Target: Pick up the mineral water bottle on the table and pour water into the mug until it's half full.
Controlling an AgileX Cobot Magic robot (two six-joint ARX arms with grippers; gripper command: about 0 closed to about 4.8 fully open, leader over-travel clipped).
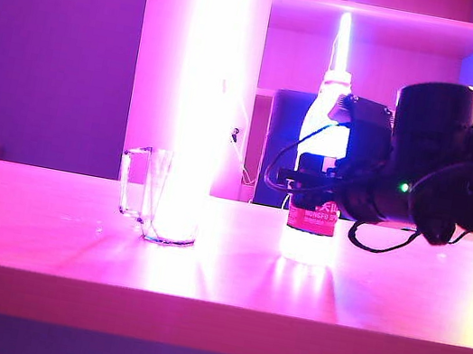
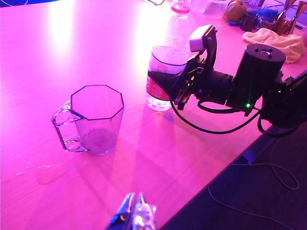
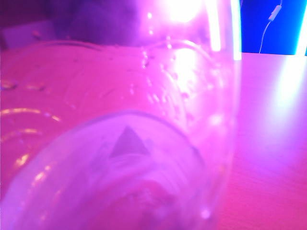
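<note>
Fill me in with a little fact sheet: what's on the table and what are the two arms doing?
bottle: mineral water bottle upright on table, red label
mug: clear mug beside it, apart, looks empty
right gripper: fingers on either side of the bottle, grip not confirmed
left gripper: away from both, only its tip in view

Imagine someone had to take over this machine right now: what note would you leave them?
Right claw: around the red-labelled clear plastic water bottle at label height; whether it grips yet is unclear.
Left claw: hangs above the near table edge, holding nothing; it is shut.
Bottle stands upright on the table. The clear glass mug with a squared handle stands apart from it and looks empty.
Done: right claw has reached the bottle.
Left: secure the grip, lift, pour until the mug is half full.
</note>
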